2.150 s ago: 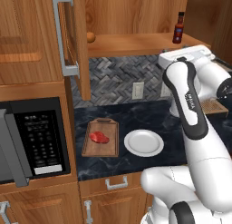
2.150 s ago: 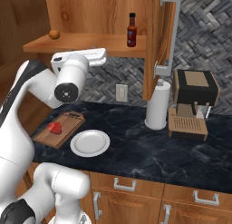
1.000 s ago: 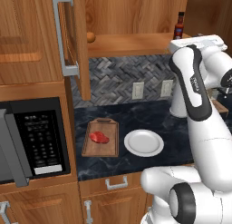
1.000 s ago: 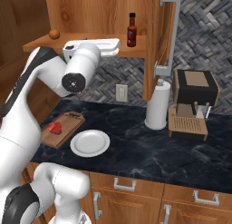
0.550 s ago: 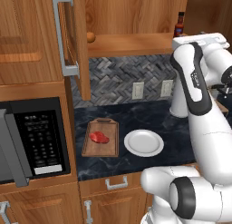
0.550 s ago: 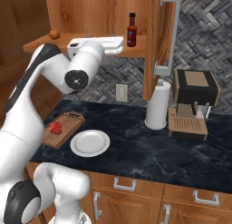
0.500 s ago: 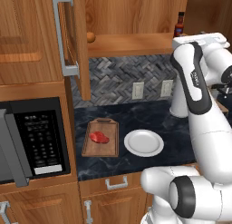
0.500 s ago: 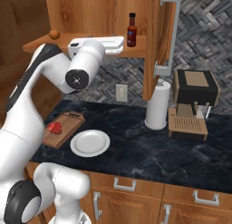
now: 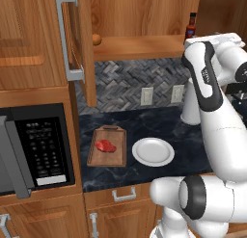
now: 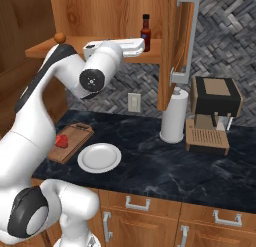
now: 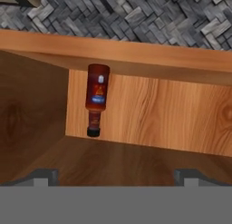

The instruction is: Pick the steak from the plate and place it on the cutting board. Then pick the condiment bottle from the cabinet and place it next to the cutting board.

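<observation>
Resting on the cutting board far below the gripper, the steak leaves the plate bare. In the right base view, the bottle stands on the cabinet shelf. The hand view shows the gripper wide open, holding nothing, bottle ahead.

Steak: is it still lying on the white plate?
No, the steak lies on the cutting board, and the plate beside it holds nothing.
</observation>
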